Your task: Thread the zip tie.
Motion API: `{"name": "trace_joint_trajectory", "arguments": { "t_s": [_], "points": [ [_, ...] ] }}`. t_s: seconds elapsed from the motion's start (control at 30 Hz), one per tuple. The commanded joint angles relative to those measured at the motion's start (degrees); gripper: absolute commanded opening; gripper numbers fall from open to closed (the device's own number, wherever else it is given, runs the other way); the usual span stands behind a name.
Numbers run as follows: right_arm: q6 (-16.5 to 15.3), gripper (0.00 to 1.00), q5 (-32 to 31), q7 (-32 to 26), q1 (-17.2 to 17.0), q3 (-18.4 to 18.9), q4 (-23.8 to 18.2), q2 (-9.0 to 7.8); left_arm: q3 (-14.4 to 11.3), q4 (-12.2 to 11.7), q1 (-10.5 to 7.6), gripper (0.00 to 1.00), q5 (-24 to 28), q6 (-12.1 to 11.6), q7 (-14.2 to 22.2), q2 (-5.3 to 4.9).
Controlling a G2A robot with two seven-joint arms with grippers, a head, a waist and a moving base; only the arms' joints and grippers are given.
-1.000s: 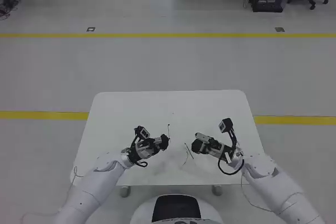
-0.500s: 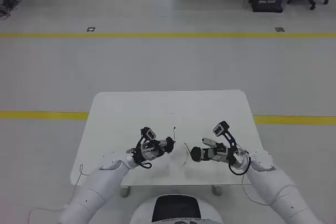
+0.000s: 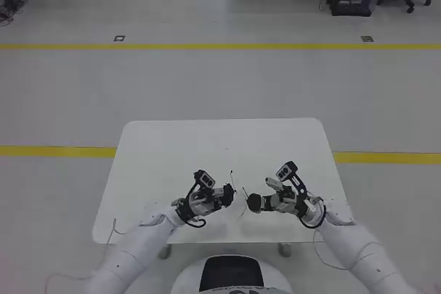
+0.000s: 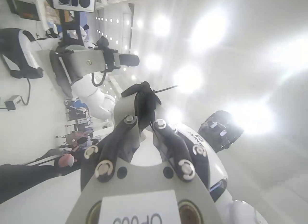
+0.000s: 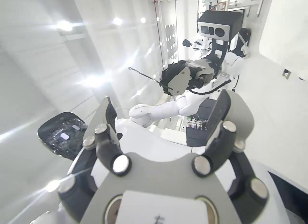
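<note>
A white table with rounded corners is standing on a pale grey floor. Two yellow lines are running left to right: a far line and a near line passing under the table. Two small square plates are sitting beside the far line. Dark equipment is standing far right. Ceiling lights are glaring overhead.

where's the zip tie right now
The zip tie is pinched in the left tool. In the top view it sits above the near middle of the table, with the open right tool close beside it.
</note>
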State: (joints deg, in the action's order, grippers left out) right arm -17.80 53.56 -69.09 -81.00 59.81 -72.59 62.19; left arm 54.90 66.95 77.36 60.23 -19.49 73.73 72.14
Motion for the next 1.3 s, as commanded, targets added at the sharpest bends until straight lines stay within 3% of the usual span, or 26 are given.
{"name": "trace_joint_trajectory", "arguments": {
  "t_s": [0.0, 0.07, 0.33, 0.57, 0.7, 0.9, 1.0, 1.27],
  "points": [
    [-0.6, 1.0, 1.8, -0.5, 0.7, -0.7, 1.4, 0.5, 0.0, -0.9, -0.34, 0.0, -0.1, 0.0, -0.1, 0.8],
    [-1.4, 1.0, 2.8, -1.5, 1.1, -1.2, 2.1, 0.9, 0.2, -1.7, -0.64, 0.0, -2.0, 0.0, -1.1, 1.47],
    [-1.4, 1.0, 2.8, -1.5, 1.1, -1.2, 2.1, 0.9, 0.2, -1.7, -0.64, 0.0, -2.0, 0.0, -1.1, 1.47],
    [-1.7, 1.0, 1.0, 1.5, 0.4, -1.7, 0.6, 1.38, -0.2, 1.1, 0.67, 0.0, -1.5, 0.0, -5.0, 2.05],
    [-1.7, 1.0, 1.6, 1.1, 0.5, -1.7, 0.7, 1.64, 0.4, 1.4, 1.0, 0.0, -1.8, 0.0, -6.1, 2.74],
    [-1.7, 1.0, 1.6, 1.1, 0.5, -1.7, 0.7, 1.64, 0.4, 1.4, 1.0, 0.0, -1.8, 0.0, -6.1, 2.74],
    [-1.4, 1.0, 1.3, 3.4, 0.0, -1.7, -0.5, 1.79, 0.2, 1.9, 1.24, 0.0, -2.2, 0.5, -8.2, 2.75],
    [-1.1, 1.0, 3.5, 2.5, -0.3, -1.0, 0.0, 2.26, 0.0, -1.1, 1.16, 0.0, -1.7, 0.0, -10.0, 2.95]
  ]
}}
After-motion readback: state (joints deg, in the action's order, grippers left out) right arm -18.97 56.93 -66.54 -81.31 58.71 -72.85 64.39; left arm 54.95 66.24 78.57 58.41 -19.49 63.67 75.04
